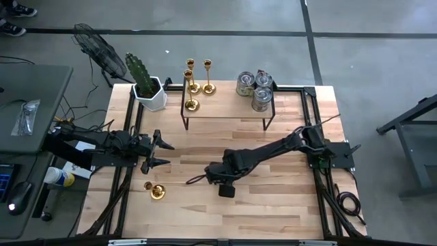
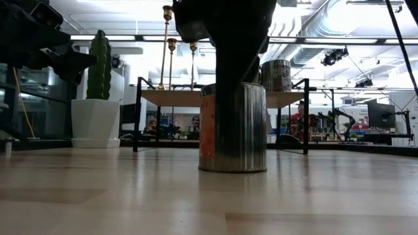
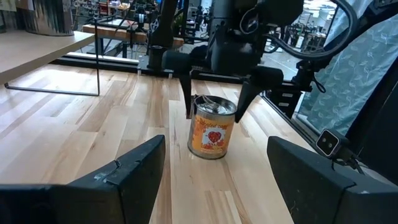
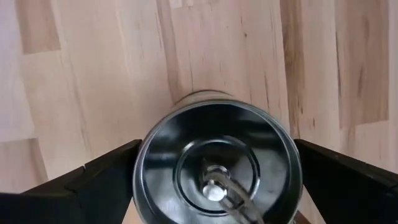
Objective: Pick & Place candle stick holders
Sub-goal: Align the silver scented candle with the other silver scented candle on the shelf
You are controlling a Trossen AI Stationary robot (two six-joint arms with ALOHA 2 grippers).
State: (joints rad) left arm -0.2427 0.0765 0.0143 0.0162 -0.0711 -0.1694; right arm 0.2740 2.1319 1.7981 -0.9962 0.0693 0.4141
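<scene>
Silver holder standing between the right claw's spread fingers

The right claw (image 3: 214, 99) is hanging open directly above the silver holder (image 3: 212, 127), fingers straddling it without gripping, mid-tabletop (image 1: 273, 205). The left claw (image 1: 164, 154), also open and empty, is waiting at nine o'clock of the holder.

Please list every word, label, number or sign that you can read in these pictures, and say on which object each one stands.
No text can be read in any view.
Silver can on the table, between the right tool's open fingers: an orange label with a red picture; its small print is too blurred to read.
Three silver cans on the raised shelf: labels too small to read.
Gold candlesticks, cactus pot: no markings visible.
</scene>
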